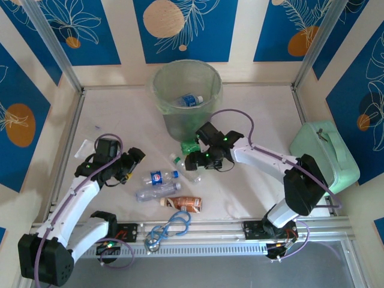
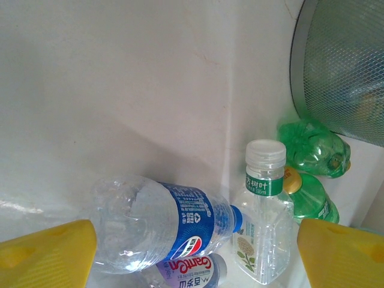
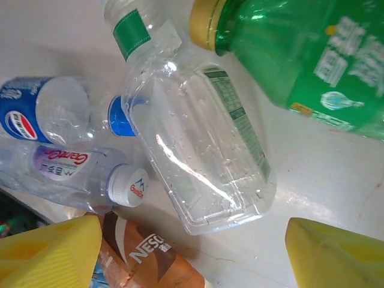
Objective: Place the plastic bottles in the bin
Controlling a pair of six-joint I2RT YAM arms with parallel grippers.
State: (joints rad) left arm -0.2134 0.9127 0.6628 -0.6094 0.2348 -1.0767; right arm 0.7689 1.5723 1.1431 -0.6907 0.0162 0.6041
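The left hand (image 2: 192, 261) is released, its yellow fingers (image 2: 45, 252) spread wide with nothing between them. Directly ahead of it the blue-labelled clear bottle (image 2: 162, 225) lies on its side on the counter (image 2: 120, 90), its cap toward the hand's right finger. A purple-labelled clear bottle (image 2: 192, 270) lies against that bottle's near side. Ahead of the right finger is the square clear bottle (image 2: 264, 240) with a green neck band. Beyond it, two green bottles (image 2: 315, 150) with yellow caps lie at the foot of the bin (image 2: 342, 66).

The right hand (image 3: 192, 258) is likewise released and hangs over the square clear bottle, which lies between the lines of its fingers (image 3: 48, 255). One green bottle lies ahead of the right finger. The two clear labelled bottles crowd the space ahead of the left finger. The brown bottle (image 3: 144, 258) lies at that finger's inner edge; whether they touch cannot be told.

In the top view the bin stands upright beyond both hands, with one blue-labelled bottle inside (image 1: 191, 100). A looped cable (image 1: 171, 227) lies behind the hands by the arm bases. A mint green case (image 1: 327, 156) stands well off to the right hand's outer side.
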